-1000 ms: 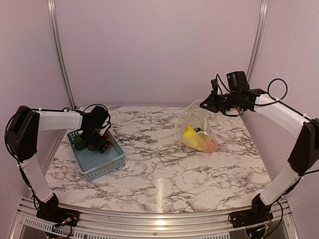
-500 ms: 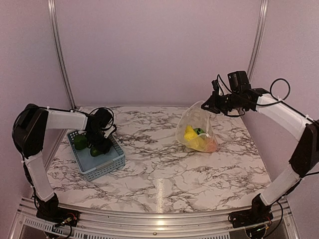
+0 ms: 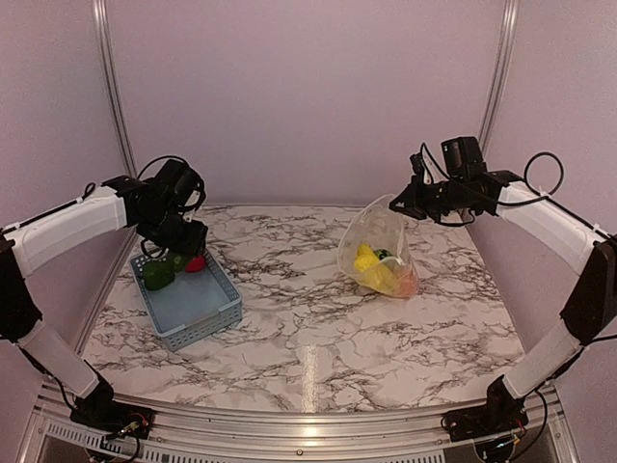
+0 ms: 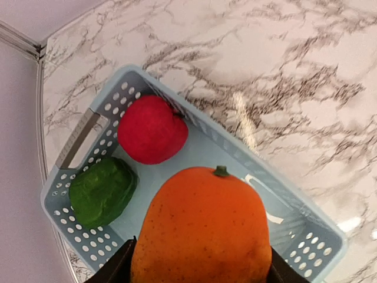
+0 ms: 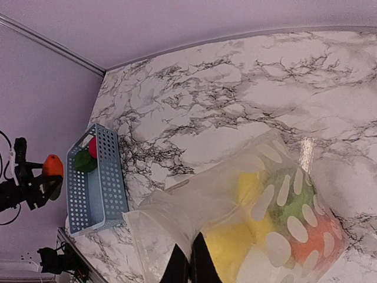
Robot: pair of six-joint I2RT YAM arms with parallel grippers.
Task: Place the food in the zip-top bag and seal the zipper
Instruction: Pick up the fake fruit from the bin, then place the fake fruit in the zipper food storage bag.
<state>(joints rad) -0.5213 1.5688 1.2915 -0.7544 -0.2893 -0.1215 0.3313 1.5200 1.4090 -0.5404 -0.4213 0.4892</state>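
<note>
Across a marbled table [image 3: 308, 333], two arms are seen reaching inward, well apart. At the left rear a blue slotted basket [image 3: 212, 324] is set at an angle. At the right rear a clear bag [image 3: 371, 227] with white dots is held up by its top edge, its bottom resting on the table.

The right gripper [image 3: 397, 204] is pinched tight on that edge. Its fingers [image 5: 177, 268] are cut off by the bottom of the wrist view, so only their tips are shown, closed on the plastic.

The left gripper [image 3: 181, 246] is raised above the basket's far end and clamped on an orange [image 4: 200, 230]. The jaws are spread only to the fruit's width, and slivers of them are shown on either side. The orange cannot be made out from above. The near part of the basket is cut off in the left wrist view.

Two pieces lie at one end of the basket: a red fruit [image 4: 152, 130] and a green vegetable [image 4: 103, 191] just beside it. Whether they touch cannot be told.

Inside the bag a yellow piece [image 3: 366, 258], a green piece [image 3: 384, 254] and an orange-red piece [image 3: 410, 282] are heaped at the bottom, their outlines blurred by the crinkled plastic and dots. The zipper cannot be picked out along the bag's mouth.
</note>
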